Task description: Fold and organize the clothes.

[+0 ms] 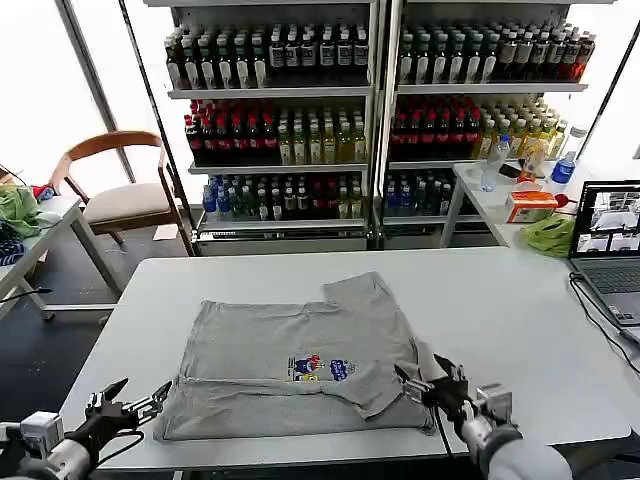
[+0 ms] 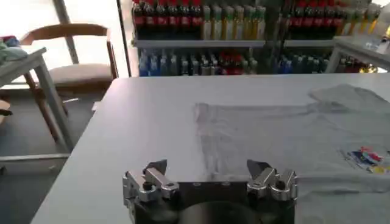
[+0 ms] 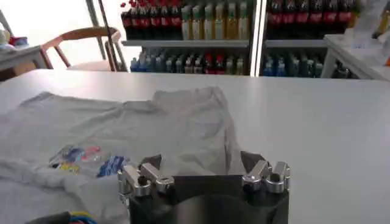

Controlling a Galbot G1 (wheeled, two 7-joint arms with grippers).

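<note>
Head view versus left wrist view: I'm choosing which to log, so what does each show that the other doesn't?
Head view alone: the right gripper, fingers open, at the grey shirt's near right corner, plus a laptop. Left wrist view alone: the left gripper's open fingers seen close up. Shared: shirt, white table, wooden chair, drink shelves.

A light grey T-shirt (image 1: 300, 365) with a small multicoloured chest print lies partly folded on the white table (image 1: 500, 310).

shirt (image 1: 300, 365) on table (image 1: 500, 310), laptop (image 1: 610, 245) at right edge
</note>
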